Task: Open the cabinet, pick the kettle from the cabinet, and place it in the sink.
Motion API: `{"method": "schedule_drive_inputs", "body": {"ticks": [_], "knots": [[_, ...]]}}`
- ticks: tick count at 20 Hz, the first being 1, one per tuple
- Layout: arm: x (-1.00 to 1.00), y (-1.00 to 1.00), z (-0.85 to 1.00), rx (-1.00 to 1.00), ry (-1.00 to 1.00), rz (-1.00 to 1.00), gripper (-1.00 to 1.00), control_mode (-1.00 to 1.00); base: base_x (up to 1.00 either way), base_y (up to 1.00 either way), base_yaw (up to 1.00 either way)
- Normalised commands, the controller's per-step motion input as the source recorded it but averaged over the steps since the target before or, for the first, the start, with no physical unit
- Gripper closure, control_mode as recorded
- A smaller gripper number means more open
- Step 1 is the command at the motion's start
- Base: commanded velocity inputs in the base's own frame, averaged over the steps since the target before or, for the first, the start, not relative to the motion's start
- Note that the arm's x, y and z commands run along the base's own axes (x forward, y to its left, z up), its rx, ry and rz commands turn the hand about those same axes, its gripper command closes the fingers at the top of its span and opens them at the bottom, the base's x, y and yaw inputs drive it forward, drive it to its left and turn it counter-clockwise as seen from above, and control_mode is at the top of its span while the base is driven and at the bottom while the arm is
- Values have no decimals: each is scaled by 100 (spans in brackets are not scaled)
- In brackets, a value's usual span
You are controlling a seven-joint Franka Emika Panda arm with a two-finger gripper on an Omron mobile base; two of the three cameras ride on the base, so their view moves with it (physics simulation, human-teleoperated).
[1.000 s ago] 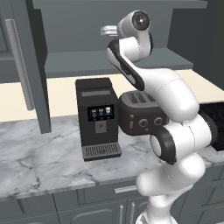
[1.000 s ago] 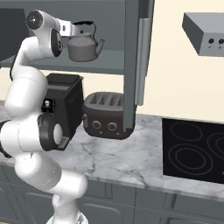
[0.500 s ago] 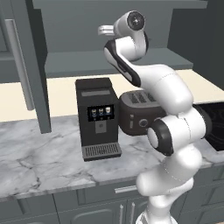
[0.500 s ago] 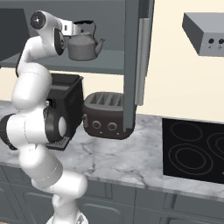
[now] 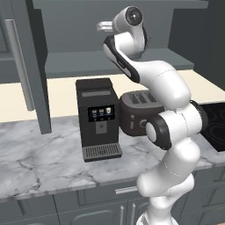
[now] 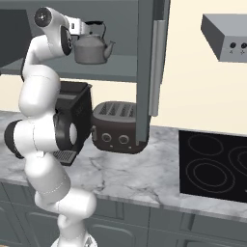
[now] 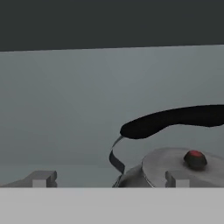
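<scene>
A: Kettle point(image 6: 91, 47) first: where does it sit?

B: On the grey shelf point(image 6: 123, 65) inside the cabinet point(image 6: 144, 72), whose doors stand swung out. It is upright, black arched handle on top, spout pointing toward the right-hand door.

A: Taking the kettle as the mark and going left to right, what lies around it?

B: Up and to its left, the white arm reaches onto the shelf with the claw point(image 6: 77, 25) right beside the handle. Below the kettle and slightly left, a black coffee machine point(image 5: 97, 118) stands on the marble bench point(image 5: 39, 162). Below and a little right is the dark brown toaster point(image 6: 116, 126), just beside the coffee machine. Farther right of the kettle hangs the open door with its long silver bar handle point(image 6: 156, 67). Low and far right, the black glass stovetop point(image 6: 212, 166) is set into the bench, and high on the right wall is a grey range hood point(image 6: 224, 36).

A: And the claw itself?

B: Spread wide, pinching nothing. From the hand camera, one fingertip point(image 7: 40, 178) shows left of the kettle and the other point(image 7: 181, 178) sits in front of the lid, under the handle. I cannot tell whether either touches the kettle.
</scene>
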Motion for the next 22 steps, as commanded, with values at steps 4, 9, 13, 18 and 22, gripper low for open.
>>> {"method": "schedule_drive_inputs", "body": {"ticks": [4, 9, 13, 18, 22], "knots": [[0, 4, -5, 0, 0, 0, -100, -100, 0, 0, 0], [0, 6, -11, 0, 1, 0, -100, -100, 0, 0, 0], [9, 2, -15, 0, 5, 0, -100, -100, 0, 0, 0], [16, 1, -4, 0, 0, 0, -100, -100, 0, 0, 0], [16, 1, 0, 0, -3, 0, -100, -100, 0, 0, 0]]}}
